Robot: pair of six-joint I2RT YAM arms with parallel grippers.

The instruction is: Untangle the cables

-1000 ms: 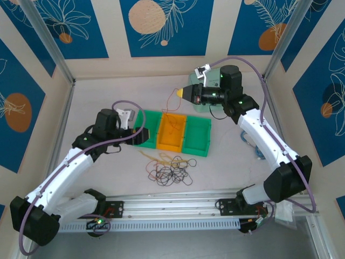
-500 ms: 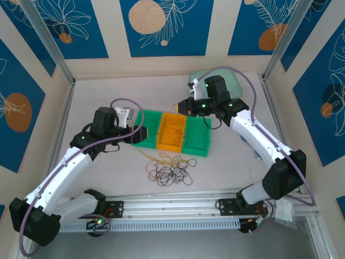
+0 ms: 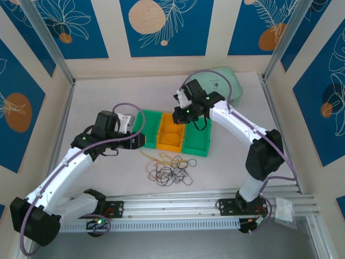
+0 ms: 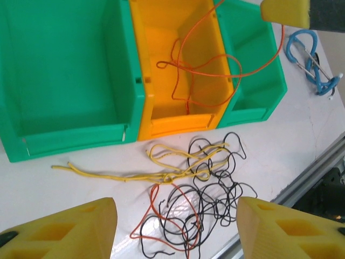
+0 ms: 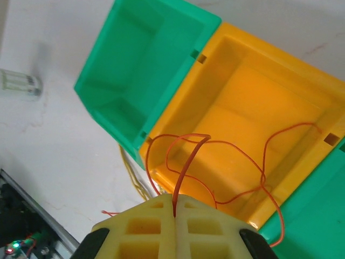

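The cables lie tangled on the table [image 3: 97, 91] in front of the bins: black loops [image 4: 215, 199], pale yellow strands [image 4: 166, 177] and one orange strand [image 4: 154, 196]. From above, the pile [image 3: 171, 172] sits near the front rail. My left gripper [image 4: 175, 209] hovers above the left green bin, open, with nothing between its yellow fingers [image 4: 64, 229]. My right gripper [image 5: 175, 208] is shut on another orange cable [image 5: 184, 172], which trails down into the orange bin [image 5: 302, 102]. That gripper [image 3: 180, 115] hangs over the orange bin's back edge.
Three bins stand side by side: green [image 3: 141, 125], orange [image 3: 161, 141], green [image 3: 200, 144]. A mint-green object [image 3: 223, 86] lies at the back right. A blue clip [image 4: 312, 59] rests right of the bins. The aluminium rail [image 3: 178, 208] borders the near edge.
My right arm has swung from the back right towards the left and nearer, carrying the orange cable over the orange bin. My left gripper's jaws have narrowed somewhat.
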